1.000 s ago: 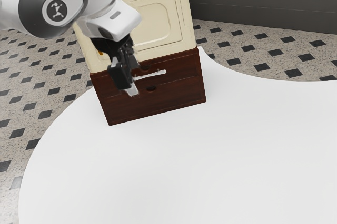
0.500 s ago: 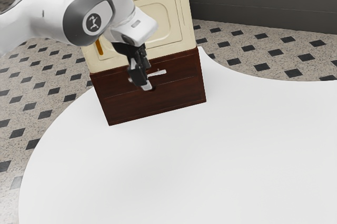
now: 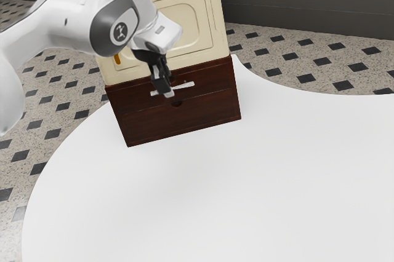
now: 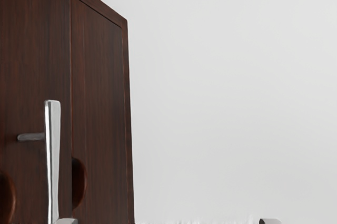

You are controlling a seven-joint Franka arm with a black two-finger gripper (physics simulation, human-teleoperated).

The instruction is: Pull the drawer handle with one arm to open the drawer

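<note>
Drawer [image 3: 210, 77] flush in the brown cabinet front, apparently shut, toward the far side and the exterior view's left. White counter [image 3: 215, 188] spreading near and right. White arm [image 3: 58, 17] reaching in from the exterior view's left. On the counter's far part, cream-and-brown cabinet [image 3: 180, 25]. At the drawer front, hand [image 3: 166, 90] released, fingertips [image 4: 67, 221] well apart, nothing grasped. Close by one fingertip, silver handle [image 4: 53, 155]; contact impossible to tell. Best to shift sideways until the bar lies between both fingers, keep the tips off the wood, close squarely, then draw straight out toward the near side, slowly and without twisting. Off-centre, likely to nudge the bar or slip off its end. On the arm, round emblem [image 3: 120, 32], no letters legible.
</note>
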